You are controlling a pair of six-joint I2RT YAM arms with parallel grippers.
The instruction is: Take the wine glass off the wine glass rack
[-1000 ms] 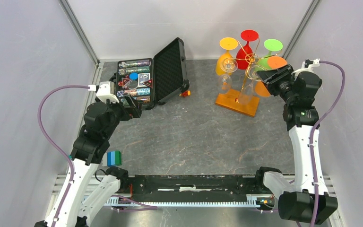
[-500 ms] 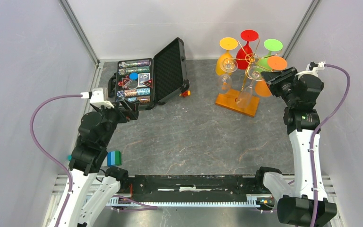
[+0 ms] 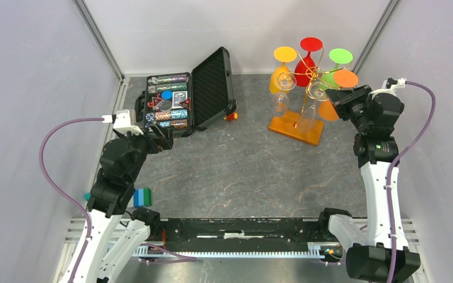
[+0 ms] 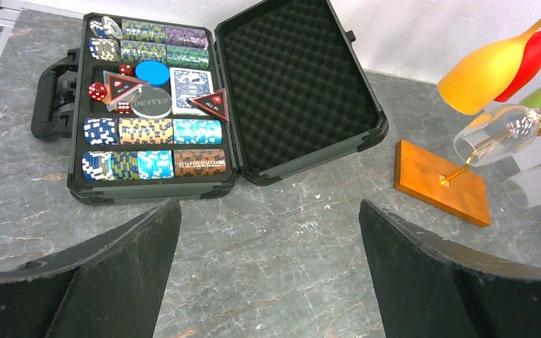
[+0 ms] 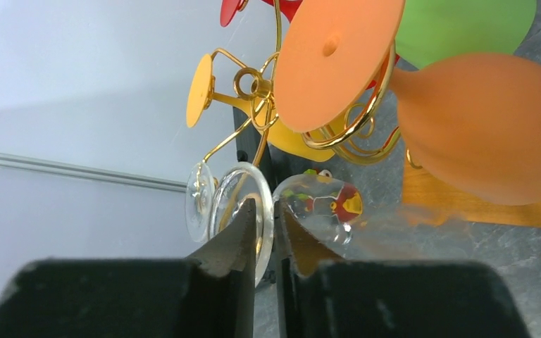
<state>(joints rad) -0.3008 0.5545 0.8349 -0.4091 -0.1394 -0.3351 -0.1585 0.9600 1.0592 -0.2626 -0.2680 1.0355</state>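
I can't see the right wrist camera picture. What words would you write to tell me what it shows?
The right gripper, its black fingers nearly together, is at a clear wine glass hanging on the wine glass rack of gold wire. An orange glass hangs to the right, a green glass behind it.

Grey marbled stone-look table top (image 3: 242, 171) with pale veins, plain pale grey back wall (image 3: 230, 29), matching left side wall (image 3: 29, 71) and right side wall (image 3: 439, 41), slanting aluminium corner posts (image 3: 97, 38), soft even light
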